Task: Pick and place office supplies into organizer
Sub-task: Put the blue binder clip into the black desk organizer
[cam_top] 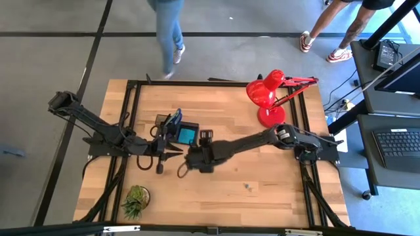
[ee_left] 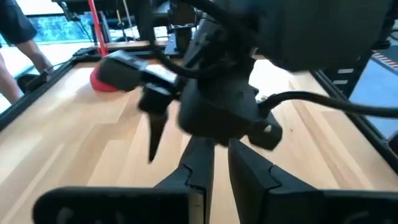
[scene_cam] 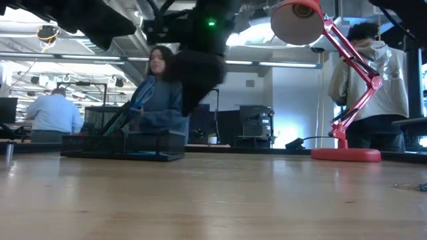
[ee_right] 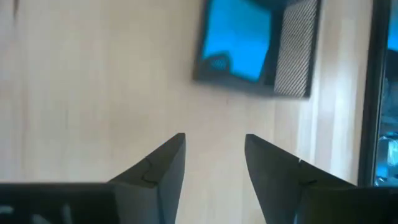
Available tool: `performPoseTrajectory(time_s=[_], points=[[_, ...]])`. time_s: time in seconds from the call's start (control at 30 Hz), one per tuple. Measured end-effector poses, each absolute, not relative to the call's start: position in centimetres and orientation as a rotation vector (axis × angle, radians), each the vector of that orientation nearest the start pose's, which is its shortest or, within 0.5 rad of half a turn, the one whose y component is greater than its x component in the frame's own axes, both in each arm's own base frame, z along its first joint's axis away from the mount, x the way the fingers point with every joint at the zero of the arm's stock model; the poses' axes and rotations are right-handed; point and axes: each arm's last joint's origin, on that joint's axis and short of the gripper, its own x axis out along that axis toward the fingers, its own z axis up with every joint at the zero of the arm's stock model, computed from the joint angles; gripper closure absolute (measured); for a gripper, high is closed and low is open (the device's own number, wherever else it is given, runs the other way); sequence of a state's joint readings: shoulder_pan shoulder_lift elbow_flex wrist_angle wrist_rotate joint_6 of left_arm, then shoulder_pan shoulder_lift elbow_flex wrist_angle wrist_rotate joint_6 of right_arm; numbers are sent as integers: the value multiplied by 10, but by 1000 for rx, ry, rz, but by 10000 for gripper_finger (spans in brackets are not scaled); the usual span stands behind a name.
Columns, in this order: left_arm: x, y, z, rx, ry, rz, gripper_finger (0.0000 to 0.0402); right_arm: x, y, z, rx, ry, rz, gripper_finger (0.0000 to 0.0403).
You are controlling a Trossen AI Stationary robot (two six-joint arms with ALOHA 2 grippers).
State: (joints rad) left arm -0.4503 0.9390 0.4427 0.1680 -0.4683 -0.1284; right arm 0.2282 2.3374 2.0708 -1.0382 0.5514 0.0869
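Note:
The black organizer (cam_top: 172, 130) stands left of the table's middle. A cyan sticky-note pad (cam_top: 188, 136) lies in its low compartment (ee_right: 239, 46), and blue-handled scissors (scene_cam: 141, 95) lean out of its taller cup. My right gripper (ee_right: 214, 144) hangs open above bare wood, just on the near side of the organizer (ee_right: 292, 59), with nothing between its fingers. My left gripper (ee_left: 221, 165) hovers beside it (cam_top: 172, 152), also near the organizer's near side. Its fingers stand close together, and nothing shows between them. My right gripper (ee_left: 155, 130) fills the left wrist view.
A red desk lamp (cam_top: 266, 95) stands at the far right of the table. A small green potted plant (cam_top: 136, 200) sits near the front left corner. Bare wood lies in front of both grippers. People stand and walk beyond the table's far edge.

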Motion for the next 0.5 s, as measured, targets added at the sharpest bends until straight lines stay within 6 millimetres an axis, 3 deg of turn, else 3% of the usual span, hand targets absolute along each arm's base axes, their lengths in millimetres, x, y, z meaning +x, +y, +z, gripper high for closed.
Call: performPoseTrajectory(time_s=[0.1,0.23,0.5], points=[[182,-74,221,8,307,39,358,459,109,196,-426,1229,-325,233],[182,-74,220,4,320,41,358,435,127,213,-393,1202,-330,233],[181,-76,216,3,344,32,358,369,170,238,-268,1076,-247,233]])
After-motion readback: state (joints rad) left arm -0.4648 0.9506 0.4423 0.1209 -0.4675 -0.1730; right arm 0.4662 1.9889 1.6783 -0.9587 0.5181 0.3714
